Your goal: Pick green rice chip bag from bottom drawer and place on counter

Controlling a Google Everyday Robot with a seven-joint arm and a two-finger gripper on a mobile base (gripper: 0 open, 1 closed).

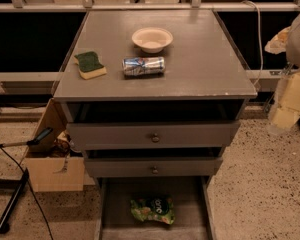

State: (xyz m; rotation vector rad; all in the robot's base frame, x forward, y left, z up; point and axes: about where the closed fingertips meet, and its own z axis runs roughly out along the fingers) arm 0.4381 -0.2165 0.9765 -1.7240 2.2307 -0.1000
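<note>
The green rice chip bag (152, 210) lies crinkled on the floor of the open bottom drawer (190, 209), near its middle front. The counter (200, 59) is the flat grey top of the cabinet above it. My gripper (289, 106) hangs at the right edge of the camera view, beside the cabinet at about counter height. It is well above and to the right of the bag and touches nothing.
On the counter stand a white bowl (152, 38), a can lying on its side (143, 66) and a green-topped yellow sponge (90, 65). The two upper drawers (153, 134) stand partly open. A cardboard box (52, 159) sits on the floor to the left of the cabinet.
</note>
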